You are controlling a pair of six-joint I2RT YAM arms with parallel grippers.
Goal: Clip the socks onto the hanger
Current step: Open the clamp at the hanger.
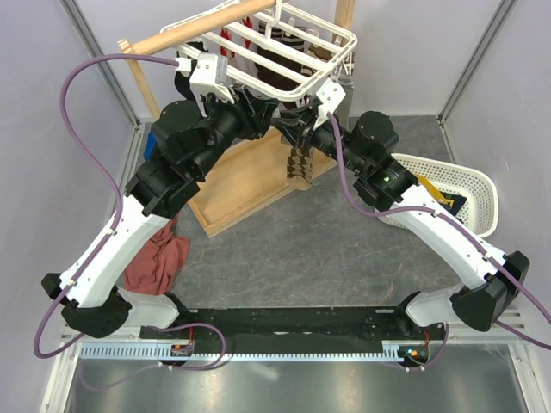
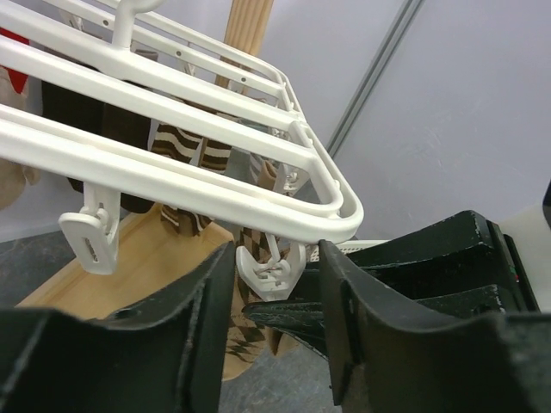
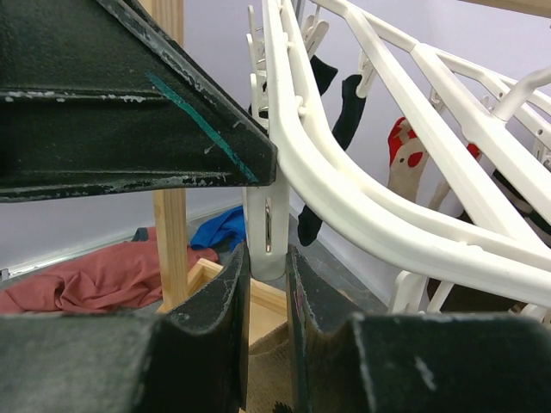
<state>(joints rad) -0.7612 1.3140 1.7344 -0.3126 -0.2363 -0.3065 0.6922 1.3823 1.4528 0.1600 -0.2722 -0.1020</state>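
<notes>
The white hanger (image 1: 343,36) hangs from the wooden pole. Dark socks (image 3: 344,112) and a pale sock with red figures (image 3: 403,155) hang clipped to it. My left gripper (image 2: 275,284) is open, its fingers on either side of a corner clip peg (image 2: 271,262) with small gaps. My right gripper (image 3: 268,258) is shut on the lower end of that same peg (image 3: 269,215). A brown argyle sock (image 1: 299,163) hangs just under the peg, and its cloth (image 3: 284,370) lies between my right fingers. Whether the fingers grip it I cannot tell.
The wooden stand's base tray (image 1: 245,185) lies under the hanger, its post (image 3: 172,241) just left of the peg. On the floor lie a red cloth (image 1: 157,258) and a blue cloth (image 3: 219,231). A white mesh basket (image 1: 456,194) stands at the right.
</notes>
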